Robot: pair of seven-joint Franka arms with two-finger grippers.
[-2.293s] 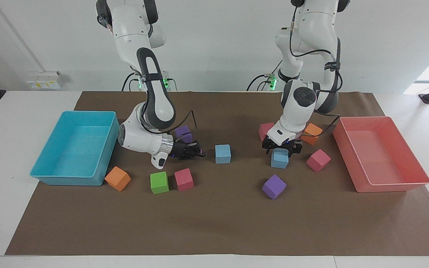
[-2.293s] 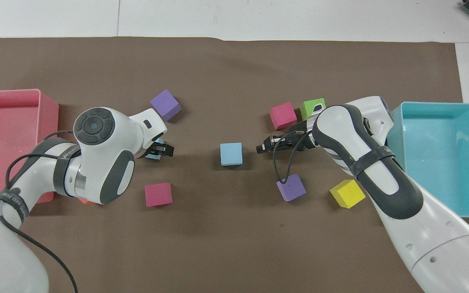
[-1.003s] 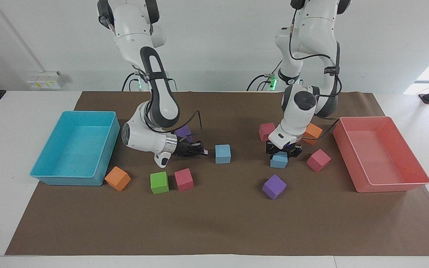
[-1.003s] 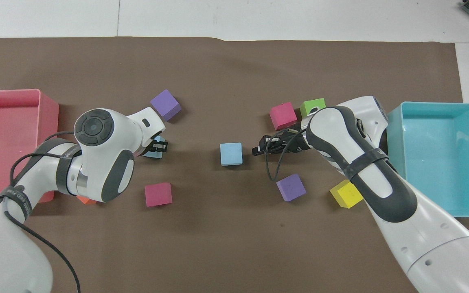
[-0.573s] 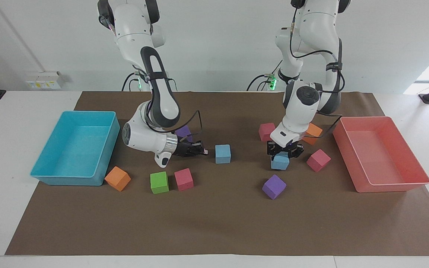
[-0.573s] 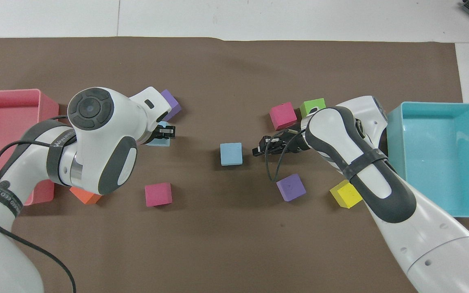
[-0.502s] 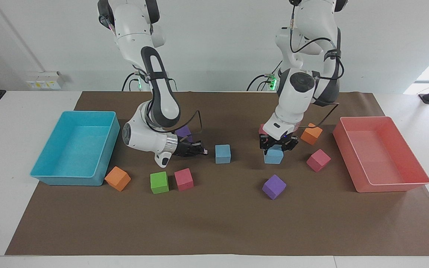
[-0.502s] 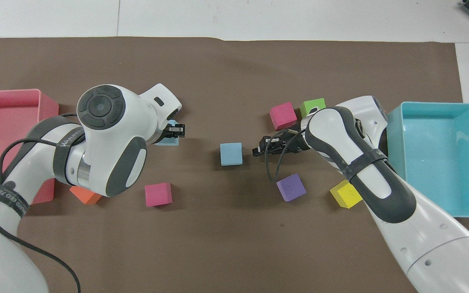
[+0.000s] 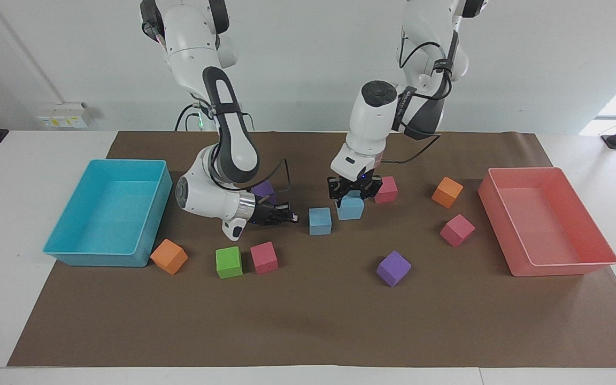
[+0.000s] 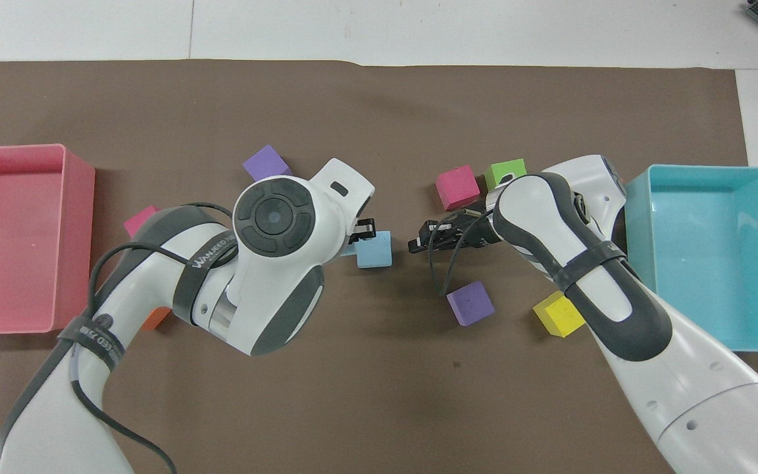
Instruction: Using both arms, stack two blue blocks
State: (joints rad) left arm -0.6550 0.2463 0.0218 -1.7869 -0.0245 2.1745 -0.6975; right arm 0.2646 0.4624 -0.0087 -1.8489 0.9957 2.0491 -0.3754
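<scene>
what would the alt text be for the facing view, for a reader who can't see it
The left arm's claw carries a blue block well above the brown mat, beside a second blue block resting on it. The right arm's shut claw waits low beside that second block, with other coloured cubes scattered between a turquoise tray and a pink tray.

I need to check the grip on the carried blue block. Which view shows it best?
The facing view: the carried blue block hangs clearly under the left pincer. In the overhead view the left arm hides nearly all of it.
</scene>
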